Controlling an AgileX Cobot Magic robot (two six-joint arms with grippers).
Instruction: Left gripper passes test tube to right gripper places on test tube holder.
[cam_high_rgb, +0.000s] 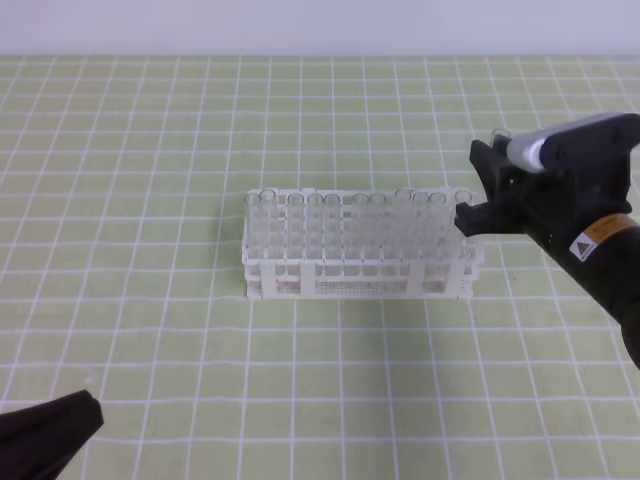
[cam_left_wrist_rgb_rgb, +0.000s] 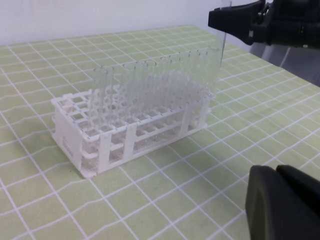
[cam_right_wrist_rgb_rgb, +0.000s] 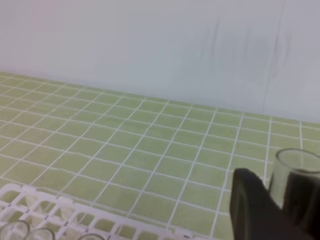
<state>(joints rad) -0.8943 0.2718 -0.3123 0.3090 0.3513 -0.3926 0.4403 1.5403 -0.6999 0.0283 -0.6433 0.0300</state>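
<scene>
The white test tube holder (cam_high_rgb: 350, 272) stands mid-table, its holes filled with several clear tubes. My right gripper (cam_high_rgb: 476, 186) hovers at the rack's right end, shut on the test tube (cam_left_wrist_rgb_rgb: 222, 46), which hangs upright above the far right corner of the test tube holder (cam_left_wrist_rgb_rgb: 75, 135). In the right wrist view the tube's open rim (cam_right_wrist_rgb_rgb: 296, 164) shows between the black fingers (cam_right_wrist_rgb_rgb: 250, 205), with the rack's edge (cam_right_wrist_rgb_rgb: 50, 202) below. My left gripper (cam_high_rgb: 55, 432) rests low at the near left corner, far from the rack, its fingers (cam_left_wrist_rgb_rgb: 265, 200) together and holding nothing.
A green cloth with a white grid (cam_high_rgb: 150, 330) covers the table. A pale wall (cam_right_wrist_rgb_rgb: 150, 45) runs along the far edge. The clear tubes in the rack (cam_left_wrist_rgb_rgb: 150, 90) stand taller than its top tier.
</scene>
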